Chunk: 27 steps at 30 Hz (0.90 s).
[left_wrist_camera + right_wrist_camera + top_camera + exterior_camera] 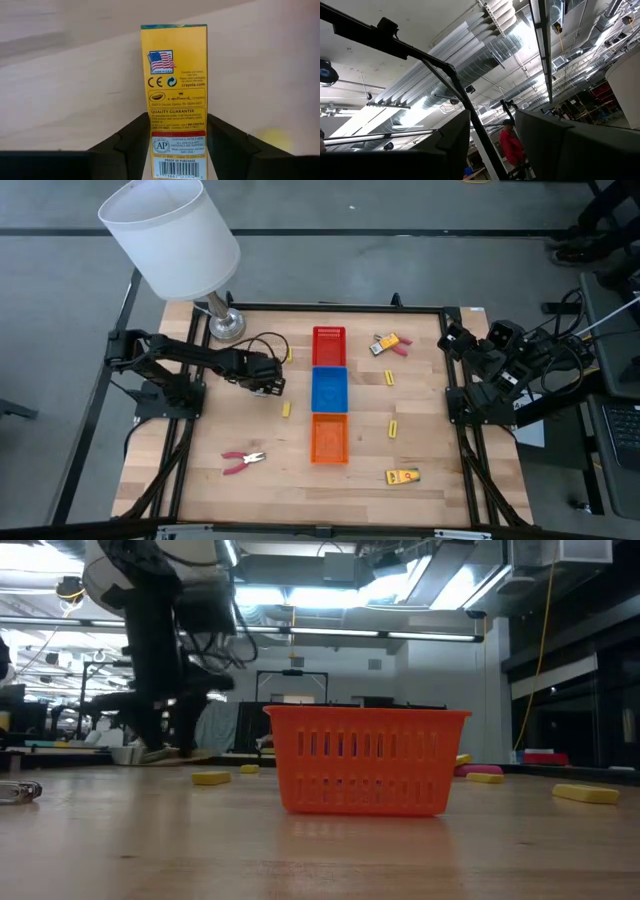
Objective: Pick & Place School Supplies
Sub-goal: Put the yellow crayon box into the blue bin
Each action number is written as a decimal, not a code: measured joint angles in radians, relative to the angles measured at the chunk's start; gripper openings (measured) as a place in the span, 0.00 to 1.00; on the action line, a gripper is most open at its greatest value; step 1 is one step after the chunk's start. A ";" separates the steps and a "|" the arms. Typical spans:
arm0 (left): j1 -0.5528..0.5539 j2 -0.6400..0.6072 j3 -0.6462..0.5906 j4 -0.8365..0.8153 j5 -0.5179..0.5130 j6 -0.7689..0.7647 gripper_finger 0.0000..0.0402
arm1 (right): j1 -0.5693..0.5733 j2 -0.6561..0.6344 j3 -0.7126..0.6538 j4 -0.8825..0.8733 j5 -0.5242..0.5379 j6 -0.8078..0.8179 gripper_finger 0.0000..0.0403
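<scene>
Landmark: orange tray (pixel 329 439), nearest of three trays in a row down the table's middle, seen from above.

Nearest items: a crayon packet (pixel 403 476) is lying right of and nearer than the orange tray; red pliers (pixel 243 460) are lying to its left. Yellow sticks are sitting beside it, one at left (pixel 286 410), one at right (pixel 393 428).

Beyond the orange tray the blue tray (pixel 329 389), then the red tray (pixel 329 345), are lining up. Left of the blue tray the left gripper (pixel 268 372) is hanging over the table. Only the left wrist view shows what it is carrying: a yellow crayon box (pixel 175 100), standing between the two dark fingers (pixel 131 145), which are pressing on its sides. The high view hides the box under the gripper.

Farther right of the red tray, a second packet with pink-handled pliers (pixel 388 344) is lying; another stick (pixel 389 378) is sitting right of the blue tray.

The right gripper (pixel 462 340) is waiting off the table's right edge, pointing up at the ceiling; its fingers (pixel 452 142) are standing partly open, holding nothing. A person in red (pixel 511 145) is showing only in that view.

The low view shows the orange tray (pixel 366 759) in front, hiding the other trays.
</scene>
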 joint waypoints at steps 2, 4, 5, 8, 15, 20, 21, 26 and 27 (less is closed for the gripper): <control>-0.026 -0.011 0.000 0.068 0.001 0.001 0.42 | 0.000 0.000 0.000 0.005 0.000 0.000 0.40; -0.051 -0.017 0.000 0.154 0.008 0.004 0.40 | 0.000 0.000 0.000 0.013 0.002 0.000 0.40; -0.064 -0.017 0.001 0.196 0.010 0.005 0.40 | 0.000 0.000 0.000 0.015 0.003 0.000 0.40; -0.093 -0.017 0.001 0.334 0.014 -0.016 0.40 | 0.000 0.000 0.000 0.014 0.008 0.000 0.40; -0.121 -0.017 0.002 0.613 -0.006 -0.028 0.41 | 0.000 0.004 0.000 0.022 0.010 0.001 0.40; -0.117 -0.017 0.003 0.720 -0.022 -0.036 0.40 | 0.000 0.010 0.000 0.023 0.010 0.002 0.40; -0.117 -0.017 0.003 0.738 -0.027 -0.040 0.40 | 0.000 0.011 0.000 0.024 0.010 0.003 0.40; -0.117 -0.003 0.003 0.785 -0.036 -0.094 0.40 | 0.000 0.012 0.000 0.023 0.004 0.002 0.40; -0.119 0.006 0.003 0.799 -0.038 -0.107 0.40 | 0.000 0.012 0.000 0.023 0.003 0.002 0.40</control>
